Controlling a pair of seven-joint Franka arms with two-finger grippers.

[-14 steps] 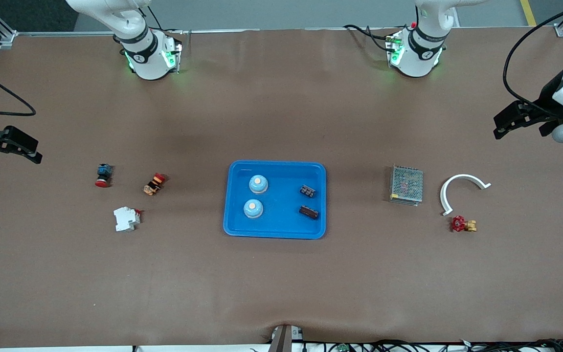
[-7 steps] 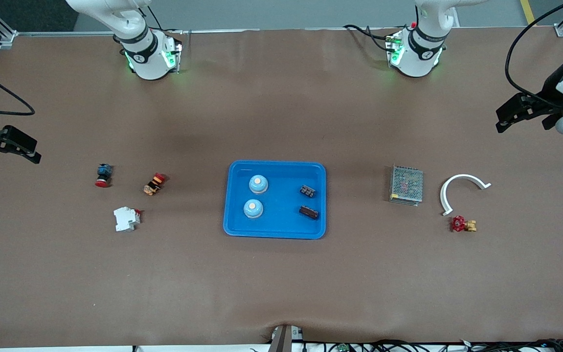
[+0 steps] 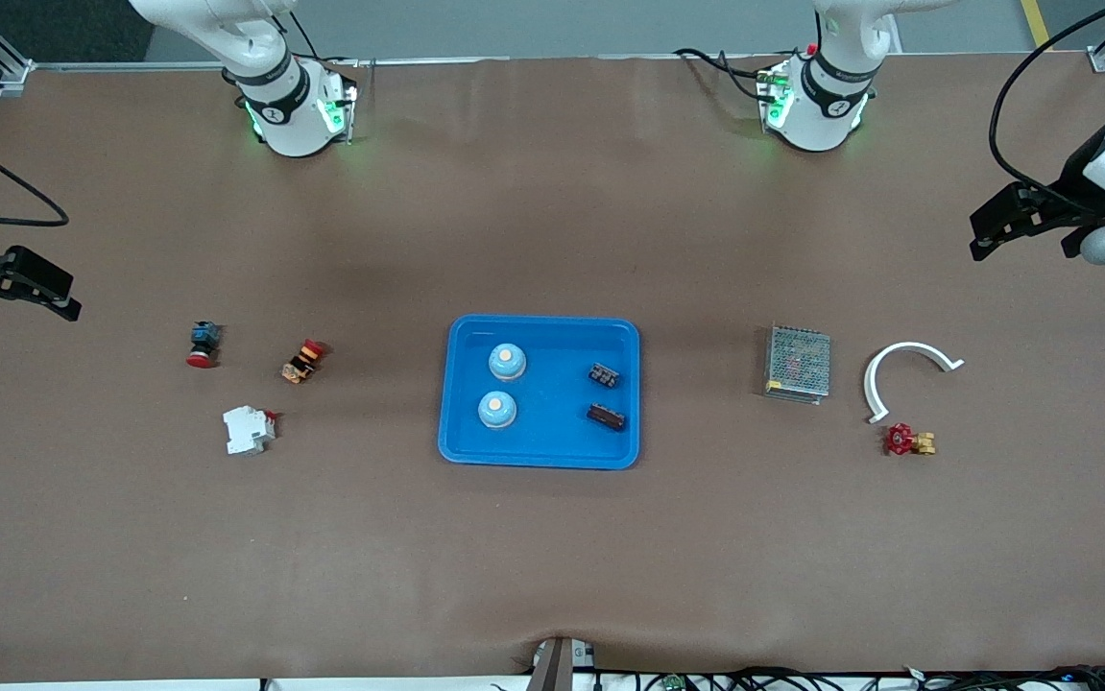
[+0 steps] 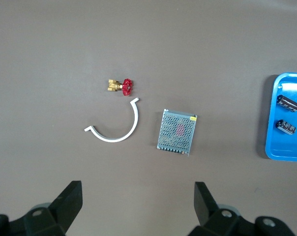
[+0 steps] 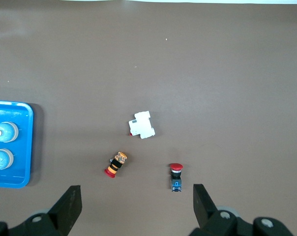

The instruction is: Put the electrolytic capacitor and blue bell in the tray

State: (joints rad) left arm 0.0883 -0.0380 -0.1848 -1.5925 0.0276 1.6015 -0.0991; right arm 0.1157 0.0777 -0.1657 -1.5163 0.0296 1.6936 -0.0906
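Observation:
The bright-blue tray (image 3: 552,451) lies mid-table. In it stand two blue bells (image 3: 507,361) (image 3: 496,409) toward the right arm's end and two dark electrolytic capacitors (image 3: 604,374) (image 3: 607,416) toward the left arm's end. The tray's edge with the capacitors (image 4: 288,103) shows in the left wrist view, the edge with the bells (image 5: 5,132) in the right wrist view. My left gripper (image 3: 994,235) hangs open and empty over the table's left-arm end. My right gripper (image 3: 58,297) hangs open and empty over the right-arm end.
A grey mesh box (image 3: 798,363), a white curved clip (image 3: 907,369) and a red-handled brass valve (image 3: 908,440) lie toward the left arm's end. A red-capped button (image 3: 202,345), an orange-black part (image 3: 302,361) and a white breaker (image 3: 247,429) lie toward the right arm's end.
The left gripper has barely moved. The right gripper barely moved. The objects on the table have stayed put.

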